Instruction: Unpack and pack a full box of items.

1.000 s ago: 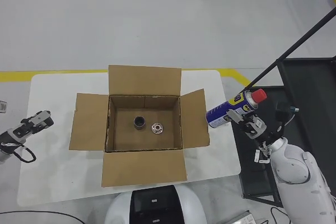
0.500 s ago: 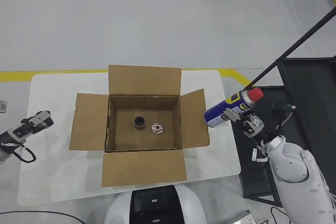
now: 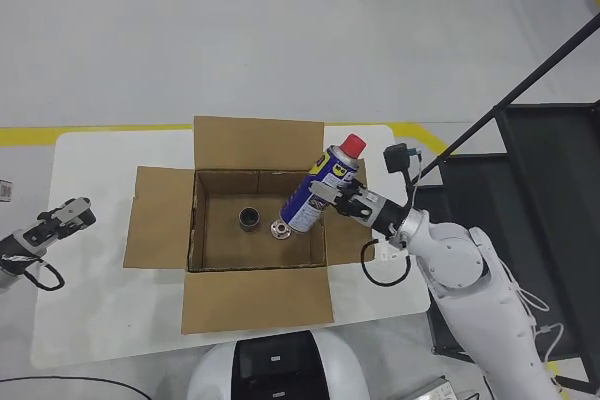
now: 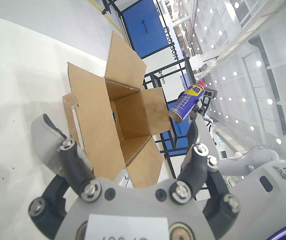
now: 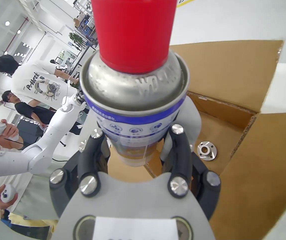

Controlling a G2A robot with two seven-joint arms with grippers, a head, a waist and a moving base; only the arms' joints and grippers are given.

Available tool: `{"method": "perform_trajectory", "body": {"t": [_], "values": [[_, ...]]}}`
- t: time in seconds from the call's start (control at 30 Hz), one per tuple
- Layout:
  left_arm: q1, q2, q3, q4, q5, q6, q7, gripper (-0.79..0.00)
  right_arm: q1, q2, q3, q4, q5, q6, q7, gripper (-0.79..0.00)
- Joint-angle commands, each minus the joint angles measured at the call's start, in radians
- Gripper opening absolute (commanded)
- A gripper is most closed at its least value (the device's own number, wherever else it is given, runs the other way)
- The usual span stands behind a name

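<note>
Above the box [image 3: 259,220], right hand [image 3: 342,203] grips spray can [image 3: 321,186].

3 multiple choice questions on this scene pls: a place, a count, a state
1. Where is the spray can? A) flat on the table B) held over the box C) on the floor
2. Metal parts in the box? A) two B) four C) none
3. The left pincer is: A) shut on a flap B) shut on a can C) open, empty
B: the right pincer holds it above the box's right wall.
A: a ring and a flange lie inside.
C: its fingers stand apart.
</note>
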Motion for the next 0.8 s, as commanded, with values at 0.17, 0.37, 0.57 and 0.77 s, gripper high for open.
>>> {"method": "perform_trajectory", "body": {"t": [0.17,0.37,0.57,0.77], "values": [[0.000,0.000,0.000,0.000,0.000,0.000,0.000,0.000,0.028,-0.005,-0.049,0.019,-0.005,0.084,0.013,-0.785],[0.000,0.000,0.000,0.000,0.000,0.000,0.000,0.000,0.028,-0.005,-0.049,0.019,-0.005,0.084,0.013,-0.785],[0.000,0.000,0.000,0.000,0.000,0.000,0.000,0.000,0.033,-0.005,-0.057,0.014,0.005,0.122,0.042,-0.785],[0.000,0.000,0.000,0.000,0.000,0.000,0.000,0.000,0.157,-0.013,-0.173,0.011,-0.045,0.333,0.205,-0.785]]}}
